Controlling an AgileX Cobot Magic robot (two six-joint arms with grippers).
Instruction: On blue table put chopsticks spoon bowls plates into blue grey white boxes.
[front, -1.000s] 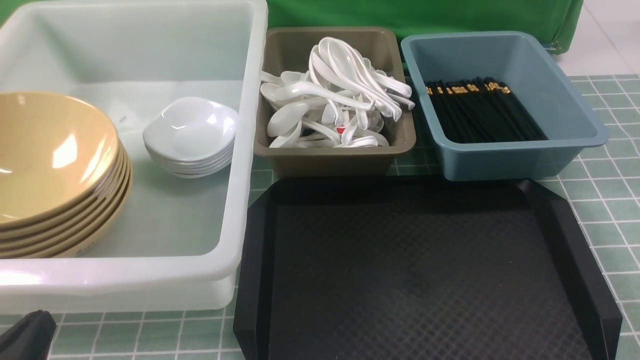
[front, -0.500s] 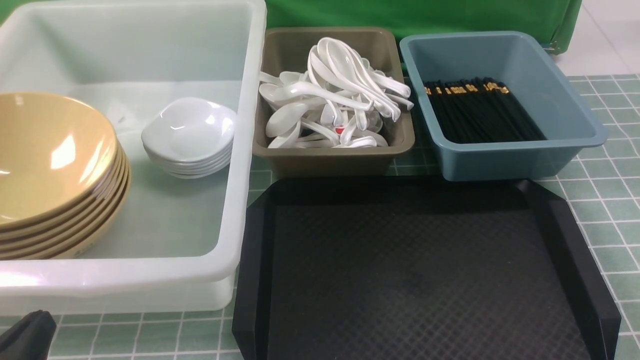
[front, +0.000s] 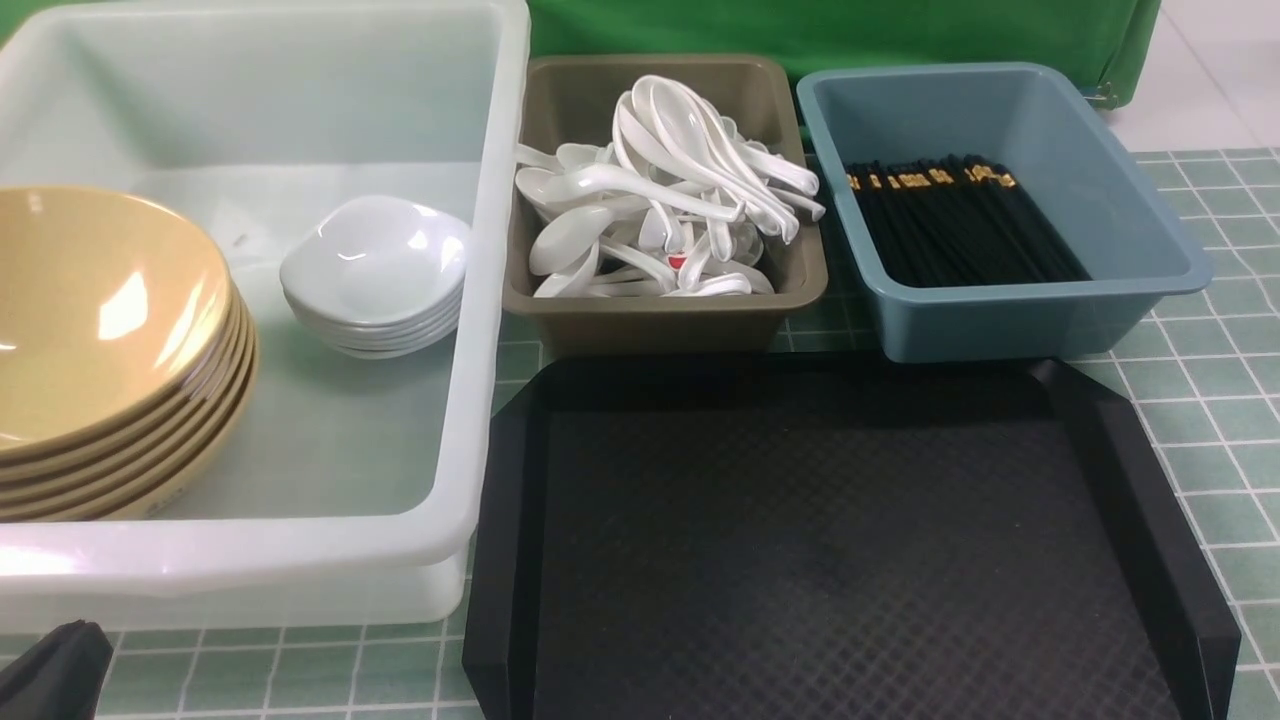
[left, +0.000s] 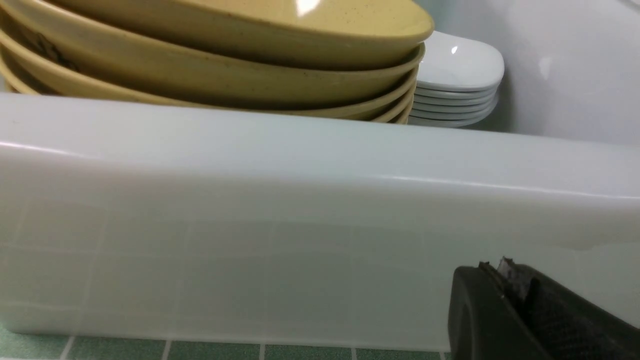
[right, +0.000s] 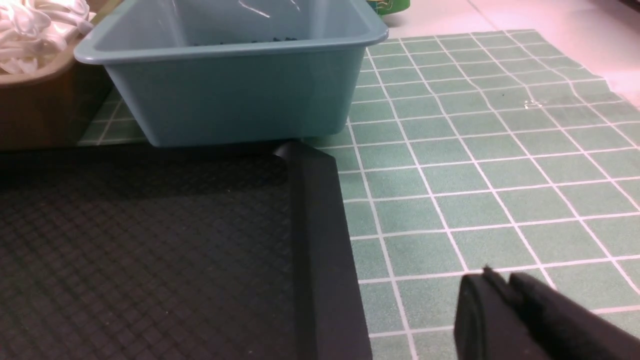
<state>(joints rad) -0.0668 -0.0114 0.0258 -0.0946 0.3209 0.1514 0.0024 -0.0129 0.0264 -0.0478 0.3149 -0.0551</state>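
Bowls (front: 100, 340) and plates (front: 372, 275) sit stacked in the white box (front: 480, 300), just beyond the closed, empty left gripper (left: 505, 280). Spoons (front: 665, 195) fill the grey box (front: 660, 315); chopsticks (front: 960, 220) lie in the blue box (front: 1010, 320), well ahead of the right gripper (right: 500, 282), jaws nearly together, empty, over the table (right: 475, 165) beside the tray (right: 150, 240).

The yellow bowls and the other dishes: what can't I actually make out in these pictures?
- Yellow bowls: front view's left edge crops the stack, so its full width is unseen.
- Chopsticks: too tightly packed to count.
- Lower spoons: buried under the upper ones.
- Right gripper: only a dark corner shows.
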